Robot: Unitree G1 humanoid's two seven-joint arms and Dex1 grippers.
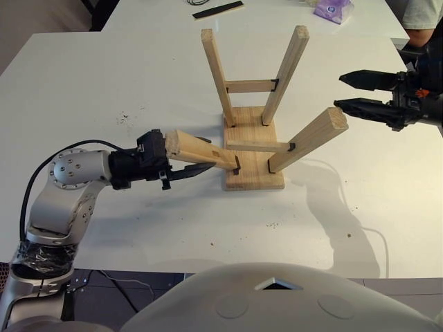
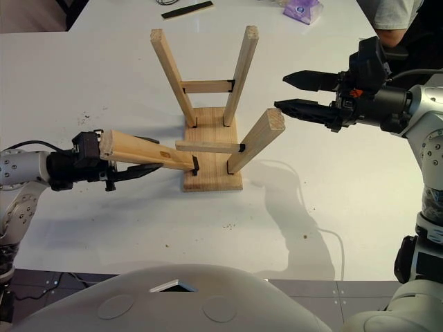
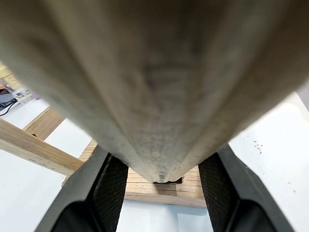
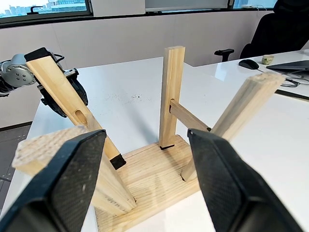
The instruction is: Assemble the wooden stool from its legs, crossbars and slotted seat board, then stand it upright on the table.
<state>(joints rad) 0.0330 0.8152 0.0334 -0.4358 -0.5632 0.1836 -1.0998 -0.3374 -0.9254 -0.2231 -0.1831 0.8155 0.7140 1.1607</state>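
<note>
**Pale wood, white table**

The stool's legs (image 1: 217, 69), crossbars (image 1: 250, 86) and seat board (image 1: 252, 176) are light honey-coloured wood with fine grain lines (the board shows parallel plank seams), with black marks at the joints. The leg (image 1: 201, 153) held at left has a darker brown slot. The table (image 1: 104, 76) is plain white, flecked with dark specks (image 1: 124, 117). The left gripper (image 1: 204, 162) is black on a silver-grey arm (image 1: 69, 176). The right gripper (image 1: 338, 91) is black with small orange marks. At the far edge lie a black strip (image 1: 218, 9) and a purple packet (image 1: 333, 10).
</note>
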